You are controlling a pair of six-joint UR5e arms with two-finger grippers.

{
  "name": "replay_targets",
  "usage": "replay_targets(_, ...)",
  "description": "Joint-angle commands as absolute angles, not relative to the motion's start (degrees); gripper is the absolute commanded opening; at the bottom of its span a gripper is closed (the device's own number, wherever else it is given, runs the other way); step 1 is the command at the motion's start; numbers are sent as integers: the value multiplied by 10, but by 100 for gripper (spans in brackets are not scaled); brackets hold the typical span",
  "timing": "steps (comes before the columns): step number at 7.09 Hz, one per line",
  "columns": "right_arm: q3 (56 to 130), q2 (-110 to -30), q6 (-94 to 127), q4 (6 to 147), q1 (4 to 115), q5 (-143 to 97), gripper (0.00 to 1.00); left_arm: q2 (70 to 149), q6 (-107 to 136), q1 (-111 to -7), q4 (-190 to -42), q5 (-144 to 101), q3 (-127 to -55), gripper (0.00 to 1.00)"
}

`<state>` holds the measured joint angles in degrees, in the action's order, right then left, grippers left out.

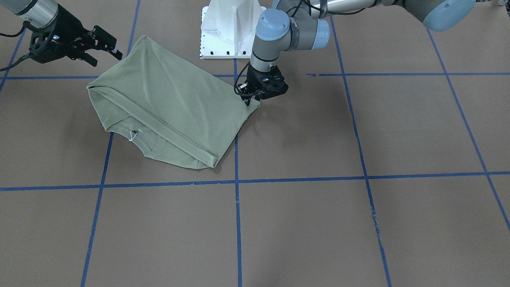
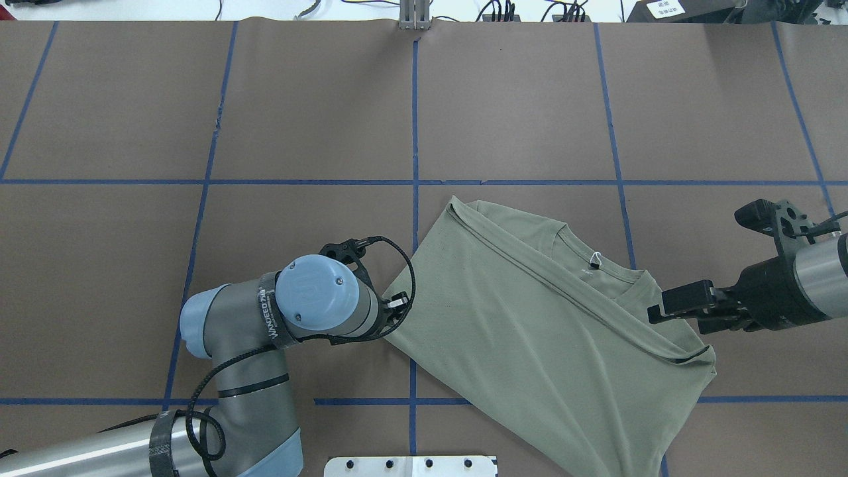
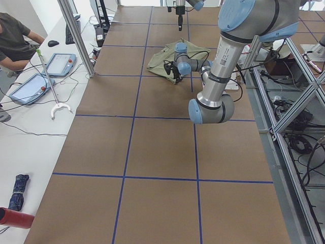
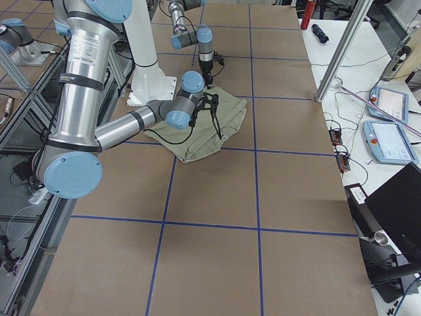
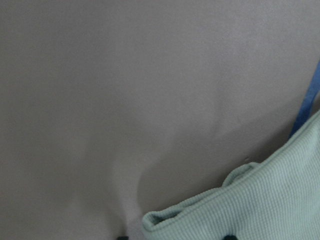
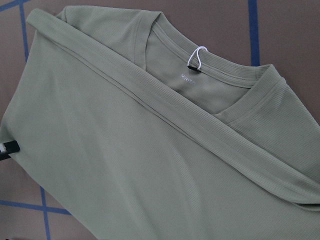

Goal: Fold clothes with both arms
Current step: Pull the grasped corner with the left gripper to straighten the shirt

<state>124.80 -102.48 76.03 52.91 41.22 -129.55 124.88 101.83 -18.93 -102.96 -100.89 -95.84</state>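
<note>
The sage-green shirt (image 1: 171, 103) lies folded on the brown table, hem edge laid across the neckline, white tag loop (image 1: 132, 135) showing. It also shows in the overhead view (image 2: 530, 331) and the right wrist view (image 6: 125, 150). My left gripper (image 1: 255, 97) is down at the shirt's corner nearest the table's centre line. The left wrist view shows that corner (image 5: 270, 205) between two dark fingertips standing apart, and it is half open and closing. My right gripper (image 2: 705, 262) hovers wide open and empty beside the shirt's shoulder end; it also shows in the front view (image 1: 107, 56).
The white pedestal base (image 1: 231, 28) stands just behind the shirt. Blue tape lines (image 1: 237, 223) grid the table. In the left side view an operators' bench with tablets (image 3: 30, 86) and a seated person (image 3: 15, 35) runs along the long side at the left.
</note>
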Motion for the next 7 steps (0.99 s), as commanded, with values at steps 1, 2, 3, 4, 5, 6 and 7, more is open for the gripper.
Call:
replay_targets(1,1245,-1025,760,529,414,-1295,100,1249,1014,-190,-1029,-1009,-961,0)
replay_targets(2,1244,-1025,760,529,414,-1295,100,1248,1013,-192,-1028,-1008,-963,0)
replay_targets(3,1244,-1024,760,529,414,-1295,100,1248,1011,-212,-1025,-1008,-963,0)
replay_targets(4,1238,-1013,760,529,416,-1295,100,1246,1008,-237,-1022,-1008,-960,0)
replay_targets(5,1231,-1006,760,529,416,-1295,100,1245,988,-261,-1021,-1007,-956,0)
replay_targets(6,1224,-1005,760,529,417,-1295,100,1245,955,-285,-1022,-1006,-945,0)
replay_targets(7,1223,-1002,760,529,417,-1295,100,1246,922,-310,-1022,-1006,-926,0)
